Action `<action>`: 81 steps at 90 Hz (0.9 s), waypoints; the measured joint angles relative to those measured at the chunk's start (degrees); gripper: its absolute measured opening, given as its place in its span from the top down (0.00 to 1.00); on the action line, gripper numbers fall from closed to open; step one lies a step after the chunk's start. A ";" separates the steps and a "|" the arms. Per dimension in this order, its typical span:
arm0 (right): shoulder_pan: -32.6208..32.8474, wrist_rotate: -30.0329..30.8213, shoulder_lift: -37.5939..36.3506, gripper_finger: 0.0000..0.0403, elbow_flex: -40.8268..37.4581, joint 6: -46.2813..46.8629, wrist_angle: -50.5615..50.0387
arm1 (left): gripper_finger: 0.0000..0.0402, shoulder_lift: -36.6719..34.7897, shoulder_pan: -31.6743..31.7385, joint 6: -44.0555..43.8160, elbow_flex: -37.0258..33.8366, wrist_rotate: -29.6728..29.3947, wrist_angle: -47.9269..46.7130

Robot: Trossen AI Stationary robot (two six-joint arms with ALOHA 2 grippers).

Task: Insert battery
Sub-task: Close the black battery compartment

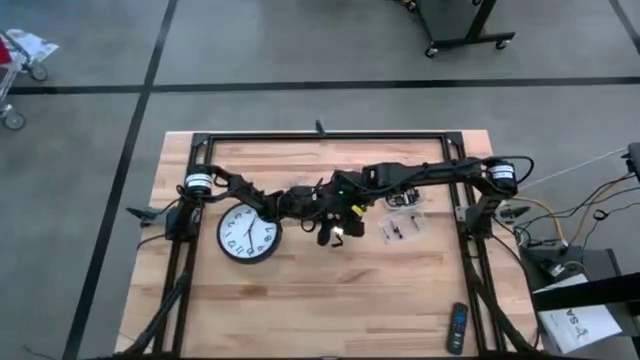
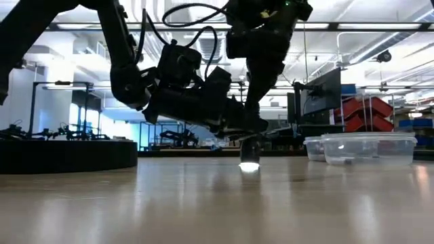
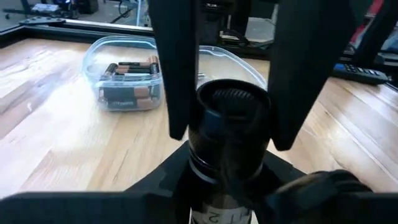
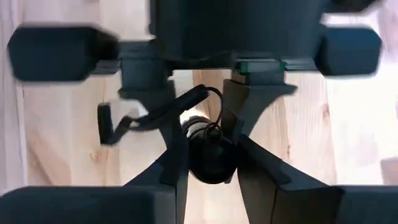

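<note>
while the high view only shows both grippers bunched mid-frame right of the wall clock (image 1: 249, 236), the low view catches a lit flashlight (image 2: 249, 154) upright on the table (image 2: 217, 203). left wrist view: left gripper (image 3: 231, 134) clamps it, batteries (image 3: 129, 81) boxed upper left. right wrist view: right gripper (image 4: 211, 163) pinches its cap. no readable writing.

Grey floor (image 1: 300, 50) crossed by dark lines; ceiling strip lights (image 2: 380, 27) glow over shelving.

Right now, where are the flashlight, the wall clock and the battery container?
flashlight (image 3: 231, 124), left wrist view, on its dark round end.
wall clock (image 1: 248, 236), high view, on its white face.
battery container (image 3: 127, 81), left wrist view, on its clear front wall.
</note>
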 joint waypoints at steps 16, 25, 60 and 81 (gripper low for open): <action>0.41 1.52 0.07 0.75 -0.07 14.24 0.37 | 0.73 0.00 0.00 -0.71 -0.02 -2.07 0.36; 0.81 2.62 0.07 0.75 -0.09 19.25 0.42 | 0.75 0.00 0.00 -0.63 -0.02 -2.17 0.47; 1.33 0.68 -0.77 0.63 1.20 11.53 -0.10 | 0.73 0.00 0.02 1.26 -0.26 1.79 1.53; 1.94 0.80 -1.11 0.52 2.58 -9.01 -0.73 | 0.77 -0.02 0.12 3.30 -0.37 4.86 1.60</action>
